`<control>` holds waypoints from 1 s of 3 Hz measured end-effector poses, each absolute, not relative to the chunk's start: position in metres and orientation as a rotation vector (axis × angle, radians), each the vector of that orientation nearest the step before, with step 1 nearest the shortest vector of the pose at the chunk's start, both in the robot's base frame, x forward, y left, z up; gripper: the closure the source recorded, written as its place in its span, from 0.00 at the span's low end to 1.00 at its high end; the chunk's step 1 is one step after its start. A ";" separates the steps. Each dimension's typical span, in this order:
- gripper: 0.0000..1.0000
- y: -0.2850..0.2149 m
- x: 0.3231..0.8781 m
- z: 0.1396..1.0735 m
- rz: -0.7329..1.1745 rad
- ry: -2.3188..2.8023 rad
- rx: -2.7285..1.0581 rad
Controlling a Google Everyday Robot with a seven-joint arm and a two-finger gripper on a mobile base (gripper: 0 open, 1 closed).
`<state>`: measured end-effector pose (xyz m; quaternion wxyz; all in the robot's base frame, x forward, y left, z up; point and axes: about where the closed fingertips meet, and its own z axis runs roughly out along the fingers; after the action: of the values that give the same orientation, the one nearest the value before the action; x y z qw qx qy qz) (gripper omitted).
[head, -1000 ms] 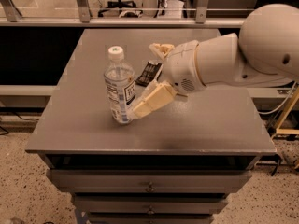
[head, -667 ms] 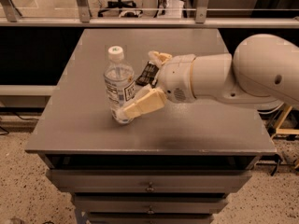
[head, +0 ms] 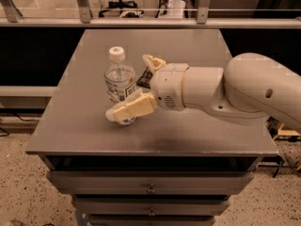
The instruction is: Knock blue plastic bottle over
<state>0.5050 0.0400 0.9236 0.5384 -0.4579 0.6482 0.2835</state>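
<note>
The blue plastic bottle, clear with a white cap and a white-and-blue label, stands upright on the grey table, left of centre. My gripper reaches in from the right at bottle height and is open. Its near finger lies across the front of the bottle's base. Its far finger points up just right of the bottle. The bottle's foot is hidden behind the near finger.
A small dark object lies on the table behind the gripper, mostly hidden. The big white arm covers the table's right side. Drawers sit under the top. A rail and a glass partition run along the back.
The arm has moved left. The near finger now reaches across the front of the bottle's base. The bottle still stands upright.
</note>
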 end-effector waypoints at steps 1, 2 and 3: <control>0.18 0.038 0.510 0.921 0.684 1.522 -1.035; 0.42 0.029 0.514 0.914 0.696 1.511 -0.969; 0.65 0.021 0.517 0.911 0.715 1.487 -0.923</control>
<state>0.5166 0.0205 0.9107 0.5854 -0.3959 0.6376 0.3066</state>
